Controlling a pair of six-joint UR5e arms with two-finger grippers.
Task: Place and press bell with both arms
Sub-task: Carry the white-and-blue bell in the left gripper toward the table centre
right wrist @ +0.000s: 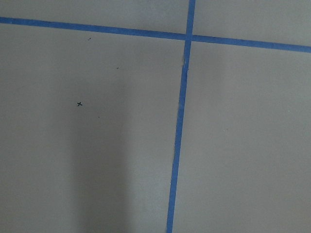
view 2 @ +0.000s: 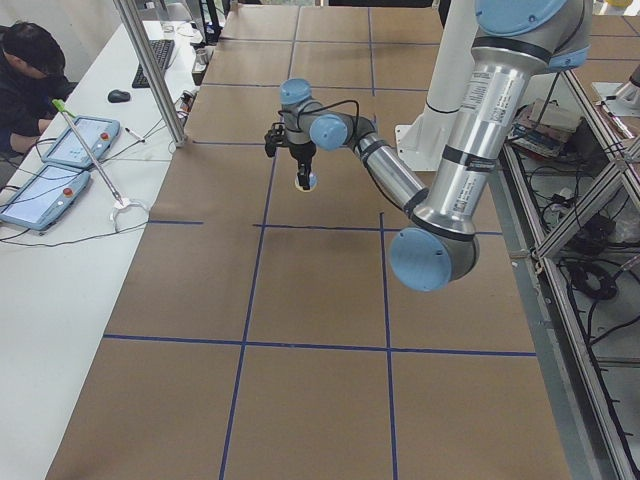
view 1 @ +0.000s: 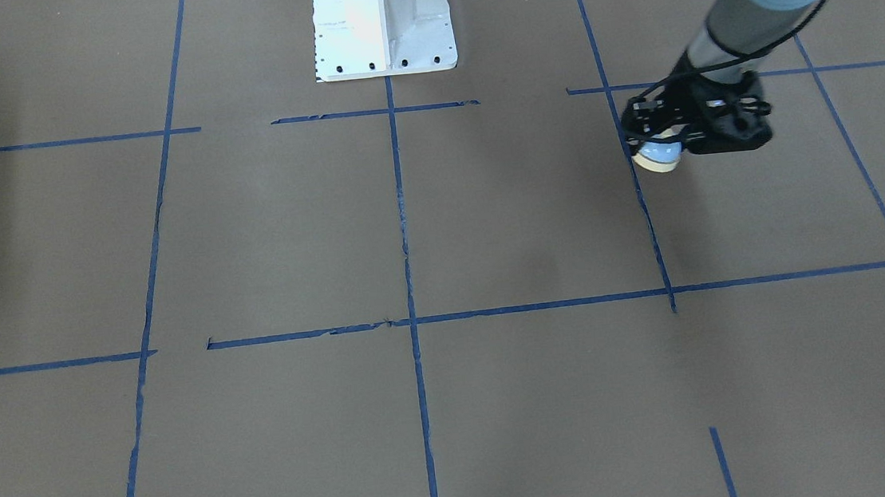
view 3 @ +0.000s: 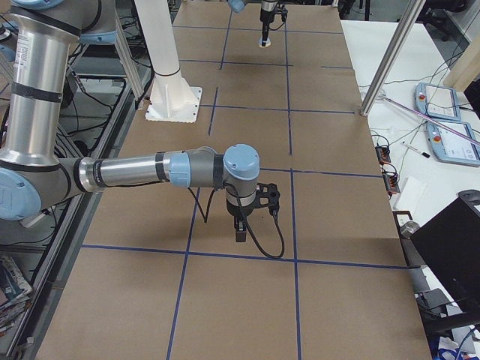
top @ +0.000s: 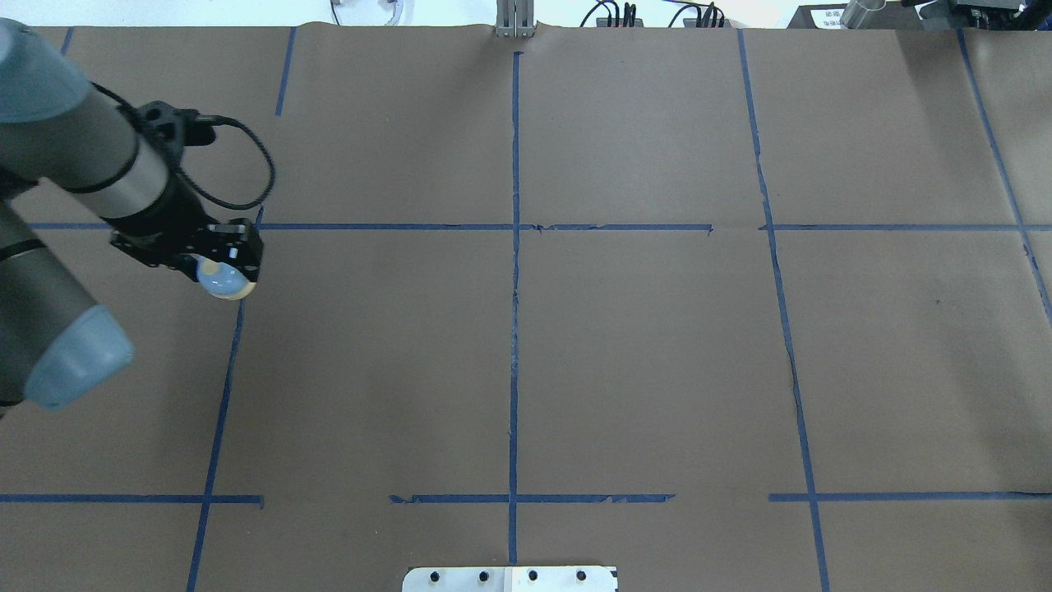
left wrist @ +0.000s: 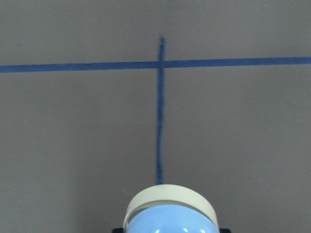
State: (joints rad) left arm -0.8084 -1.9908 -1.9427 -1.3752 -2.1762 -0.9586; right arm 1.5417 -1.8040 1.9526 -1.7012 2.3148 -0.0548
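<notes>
Seemingly aloft, left pincer (top: 220,265) clasps the bell (top: 224,281); right pincer (view 3: 239,234) unclear.

A worktop (top: 641,353) covered in brown paper was marked with a grid of blue tape lines (top: 514,329). A white bolted pedestal (view 1: 383,21) stood at one edge. Alongside, a white desk (view 2: 50,300) held two tablets (view 2: 40,195), where a person (view 2: 25,78) sat.
</notes>
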